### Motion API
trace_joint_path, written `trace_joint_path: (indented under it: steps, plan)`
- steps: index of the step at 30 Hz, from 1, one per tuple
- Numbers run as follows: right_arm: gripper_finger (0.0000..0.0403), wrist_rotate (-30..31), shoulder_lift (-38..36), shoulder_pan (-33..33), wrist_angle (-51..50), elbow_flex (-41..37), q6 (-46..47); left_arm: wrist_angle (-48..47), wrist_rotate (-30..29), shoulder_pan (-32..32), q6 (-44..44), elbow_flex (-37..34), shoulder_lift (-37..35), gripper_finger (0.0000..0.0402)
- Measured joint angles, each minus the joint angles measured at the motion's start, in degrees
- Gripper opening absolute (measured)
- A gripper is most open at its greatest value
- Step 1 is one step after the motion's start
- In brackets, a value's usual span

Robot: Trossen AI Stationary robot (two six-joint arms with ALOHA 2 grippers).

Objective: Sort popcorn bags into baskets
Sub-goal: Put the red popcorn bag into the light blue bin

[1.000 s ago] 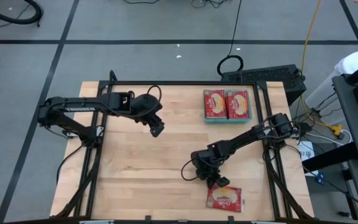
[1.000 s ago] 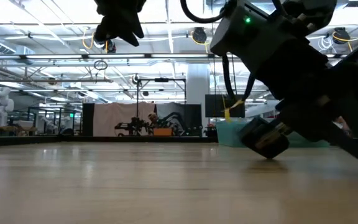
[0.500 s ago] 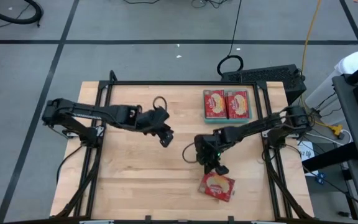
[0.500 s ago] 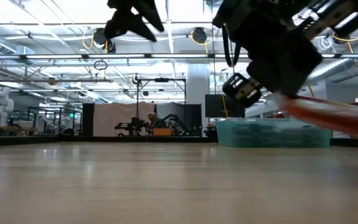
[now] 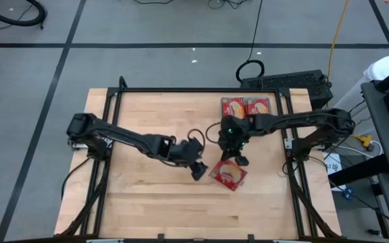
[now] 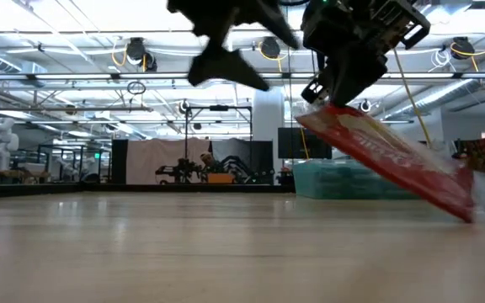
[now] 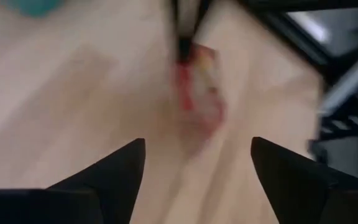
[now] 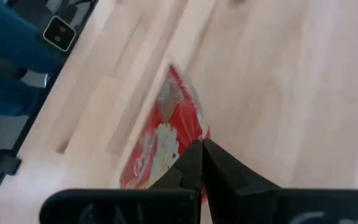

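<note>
From above, the right tool [image 5: 238, 160] pinched one edge of a flat red popcorn bag with a yellow popcorn picture [image 5: 229, 175] over the middle of the pale wooden table [image 5: 140, 202]. The left tool [image 5: 198, 170], spread wide, sat just beside that bag. Two more red packets [image 5: 246, 106] lay in the shallow teal plastic basket [image 5: 223, 102] at the far edge.

From table height, the bag [image 6: 394, 162] hung tilted, clear of the wood.

The left wrist view showed spread fingers [image 7: 120, 171] facing the bag [image 7: 201, 87].

The right wrist view showed fingers [image 8: 188, 168] pressed onto the bag [image 8: 163, 140].
</note>
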Motion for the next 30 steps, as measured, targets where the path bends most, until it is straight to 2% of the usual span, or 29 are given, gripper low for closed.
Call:
trace_joint_path:
  steps: [4, 6, 13, 16, 21, 22, 30]
  plan:
    - [0.0, 0.16, -2.06, -2.45, -0.81, -0.03, -0.91, 7.63, 1.05, 0.33, -0.7, 0.0, 4.29, 0.0292]
    - [0.0, 0.31, -2.65, -3.39, -1.31, -0.03, -0.91, 8.41, 0.83, 0.86, -0.8, -0.04, 6.24, 0.0283]
    - [0.0, 1.41, -3.41, -5.22, -2.24, -0.03, -0.72, 15.46, 1.13, 2.11, 0.04, 0.03, 11.96, 0.0227]
    - [0.0, 1.4, -3.57, -5.39, -2.61, -0.05, 0.2, 17.75, -0.14, 2.55, 1.87, -0.05, 12.59, 0.0171]
    - [0.0, 1.41, -3.55, -5.4, -3.02, -0.05, 4.36, 18.25, -0.27, 3.96, 4.14, -0.09, 11.88, 0.0035]
    - [0.0, 1.39, -3.59, -5.4, -2.8, -0.05, 5.14, 17.66, 0.44, 4.32, 4.42, -0.09, 11.44, 0.0019]
    - [0.0005, 1.38, -5.84, -5.64, -2.07, 0.01, 15.58, 10.68, 6.15, 7.47, 12.92, -0.09, 7.05, 0.0006]
